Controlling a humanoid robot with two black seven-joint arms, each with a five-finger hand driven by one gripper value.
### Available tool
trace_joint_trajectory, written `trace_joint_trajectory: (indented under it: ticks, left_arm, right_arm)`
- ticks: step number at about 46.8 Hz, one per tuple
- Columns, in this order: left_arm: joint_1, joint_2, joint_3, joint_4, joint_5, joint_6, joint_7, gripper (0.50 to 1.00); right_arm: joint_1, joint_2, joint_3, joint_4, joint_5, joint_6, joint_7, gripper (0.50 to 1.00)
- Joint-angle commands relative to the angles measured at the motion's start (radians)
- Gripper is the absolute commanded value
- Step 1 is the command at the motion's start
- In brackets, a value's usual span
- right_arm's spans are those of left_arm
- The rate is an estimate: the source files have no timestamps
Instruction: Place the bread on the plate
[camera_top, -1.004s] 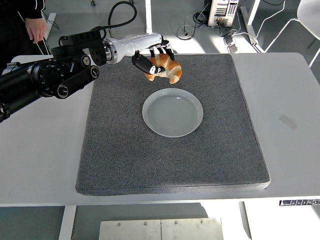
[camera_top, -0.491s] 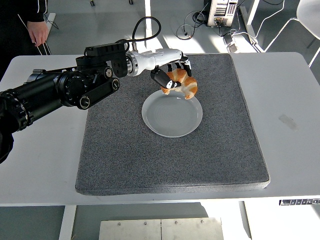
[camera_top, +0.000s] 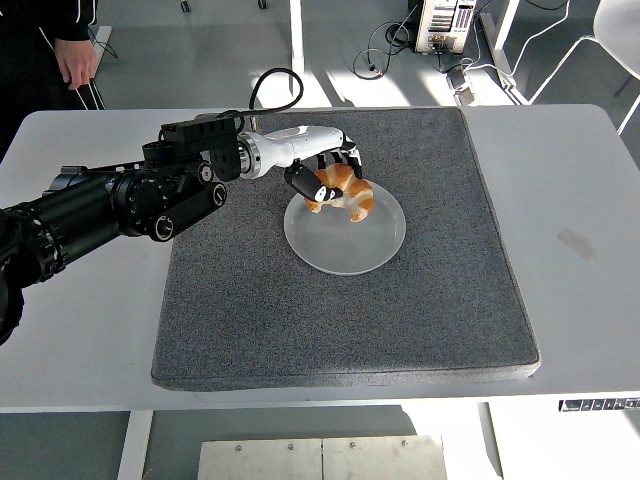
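Left hand (camera_top: 325, 180), black-fingered on a white wrist, is curled around the golden-brown croissant-shaped bread (camera_top: 345, 193), pinching it from the side. Bread sits over the far-left portion of the round white plate (camera_top: 350, 245); whether it touches the plate surface cannot be told. Plate rests on the dark grey foam mat (camera_top: 340, 320) covering the white table (camera_top: 570, 300). Judged progress: transport is essentially complete; release and withdrawal remain. No legible labels or writing are visible.
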Motion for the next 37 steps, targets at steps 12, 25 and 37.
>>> trace_joint_trajectory:
  ticks: [12,25,37]
  left_arm:
    - [0.041,0.0,0.04,0.035,-0.001,0.001,-0.008,0.5]
    - [0.045,0.0,0.042,0.038,-0.001,0.023,-0.014,0.5]
    - [0.045,0.0,0.04,0.038,-0.004,0.026,-0.006,0.899]
  right_arm:
    - [0.0,0.0,0.0,0.0,0.0,0.0,0.001,1.0]
    - [0.0,0.0,0.0,0.0,0.0,0.0,0.001,1.0]
    - [-0.001,0.0,0.0,0.0,0.0,0.0,-0.001,1.0]
